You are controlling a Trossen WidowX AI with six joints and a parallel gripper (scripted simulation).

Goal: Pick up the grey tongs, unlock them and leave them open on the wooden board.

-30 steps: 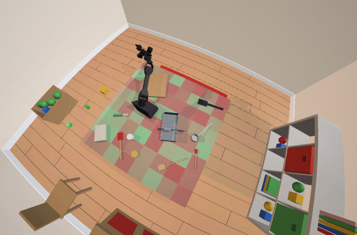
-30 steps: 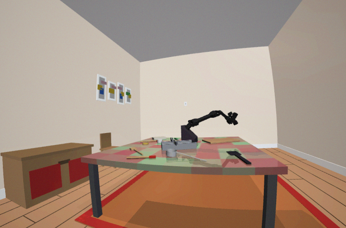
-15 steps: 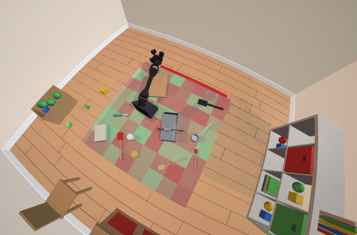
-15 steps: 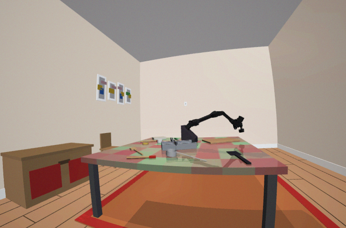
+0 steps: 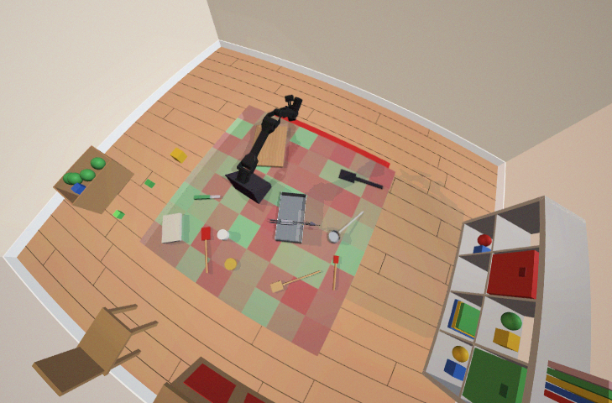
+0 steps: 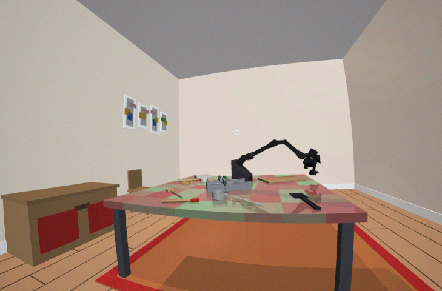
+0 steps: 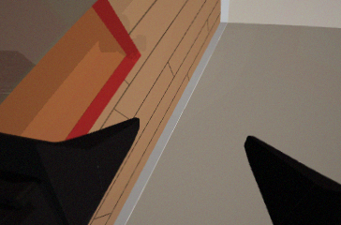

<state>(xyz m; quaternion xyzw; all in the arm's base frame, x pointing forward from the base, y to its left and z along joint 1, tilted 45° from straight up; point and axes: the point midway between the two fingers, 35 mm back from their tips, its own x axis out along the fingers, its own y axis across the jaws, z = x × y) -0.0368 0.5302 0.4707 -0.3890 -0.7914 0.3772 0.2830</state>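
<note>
Top view: gripper [image 5: 293, 100] is wide open and empty; align it squarely over the tongs [image 5: 293, 222] before descending on the roasting tin [image 5: 290, 217].

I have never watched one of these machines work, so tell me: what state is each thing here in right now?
gripper: open, holding nothing, hanging past the table edge over the floor.
grey tongs: lying across the roasting tin, arms together, untouched.
roasting tin: flat on the table, tongs across it.
wooden board: flat on the table, nothing resting on it, arm reaching over it.
</note>
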